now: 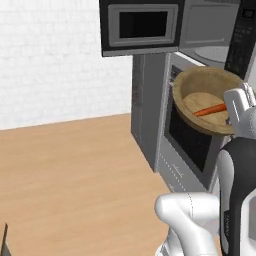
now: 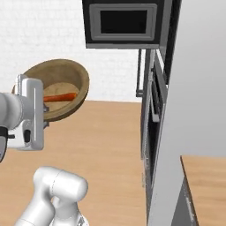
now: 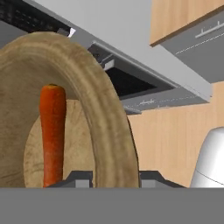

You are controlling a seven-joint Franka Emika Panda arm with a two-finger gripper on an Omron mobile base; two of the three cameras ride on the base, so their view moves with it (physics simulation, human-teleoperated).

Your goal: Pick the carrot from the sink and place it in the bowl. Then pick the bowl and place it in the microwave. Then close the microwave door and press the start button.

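The bowl [image 1: 207, 100] is a wide, round piece of brown wood with a thick rolled rim and a lighter tan, faintly grained floor; it hangs tilted in the air, its mouth turned toward the cameras. The carrot [image 1: 210, 109] lies inside it, a slim, smooth orange stick resting across the pale floor, one end near the rim where the claw [image 3: 109, 177] holds on. In the hand view the two dark fingertips [image 3: 81, 178] stand either side of the bowl's rim, clamped on the wall of the bowl. The microwave [image 1: 212, 47], black and grey, sits above and behind the bowl with its grey cavity exposed and a round turntable plate inside; the microwave door [image 1: 142, 25], black with a grey-framed dark window, is swung wide open to the left. Below is an oven [image 1: 192, 140] with dark glass. The floor [image 1: 75, 175] is light, matte wood, and the back wall [image 1: 50, 55] is white painted brick.
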